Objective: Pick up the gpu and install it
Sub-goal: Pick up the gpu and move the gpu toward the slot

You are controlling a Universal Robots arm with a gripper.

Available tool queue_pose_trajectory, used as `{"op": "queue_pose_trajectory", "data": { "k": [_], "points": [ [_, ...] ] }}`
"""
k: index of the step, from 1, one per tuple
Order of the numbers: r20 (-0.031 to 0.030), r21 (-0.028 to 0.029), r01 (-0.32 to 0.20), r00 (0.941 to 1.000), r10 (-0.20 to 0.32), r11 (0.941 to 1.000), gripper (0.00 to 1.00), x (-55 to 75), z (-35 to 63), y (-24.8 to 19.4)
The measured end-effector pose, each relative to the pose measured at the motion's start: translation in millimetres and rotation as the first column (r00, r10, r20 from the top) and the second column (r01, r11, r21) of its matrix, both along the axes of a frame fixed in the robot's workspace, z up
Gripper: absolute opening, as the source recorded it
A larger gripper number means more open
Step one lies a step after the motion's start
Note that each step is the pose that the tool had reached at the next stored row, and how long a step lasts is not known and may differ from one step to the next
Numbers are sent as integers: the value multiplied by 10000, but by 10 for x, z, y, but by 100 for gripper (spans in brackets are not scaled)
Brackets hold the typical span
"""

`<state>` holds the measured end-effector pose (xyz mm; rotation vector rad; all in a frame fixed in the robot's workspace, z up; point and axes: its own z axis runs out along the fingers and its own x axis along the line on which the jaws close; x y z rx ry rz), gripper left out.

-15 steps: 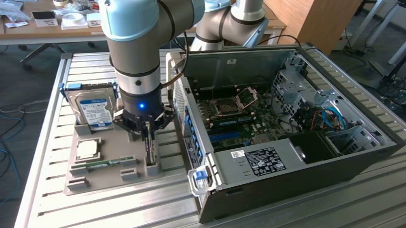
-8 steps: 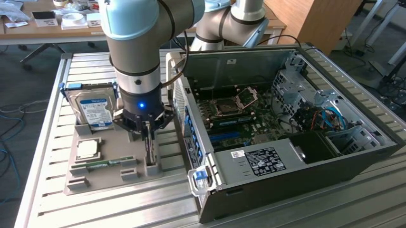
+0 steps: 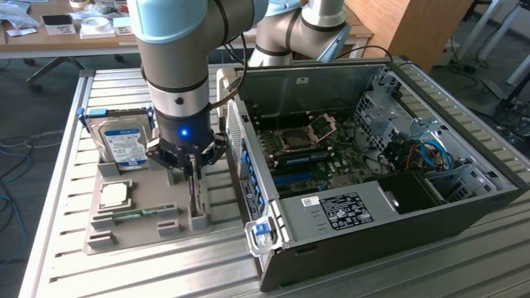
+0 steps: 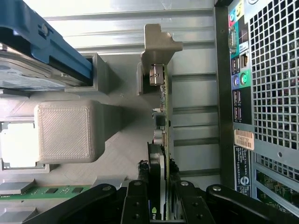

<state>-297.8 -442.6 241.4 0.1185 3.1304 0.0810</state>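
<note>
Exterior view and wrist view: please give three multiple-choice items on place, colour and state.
1. The thin dark gpu card with silver bracket stands: A in the grey plastic holder tray; B on the floor; C in a hand.
2. The silver hard drive has a label: A red; B blue; C yellow.
3. The gripper is: A open, far off; B shut on the gpu card; C holding the hard drive.
Key: A, its edge sits in a tray slot; B, blue print shows; B, fingers press both card faces.
</note>
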Motion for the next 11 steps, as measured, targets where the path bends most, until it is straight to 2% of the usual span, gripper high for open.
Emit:
{"op": "queue_pose_trajectory", "data": {
  "k": [11],
  "points": [
    [0, 0, 0, 10000, 0, 10000, 27, 0, 264, 0]
  ]
}}
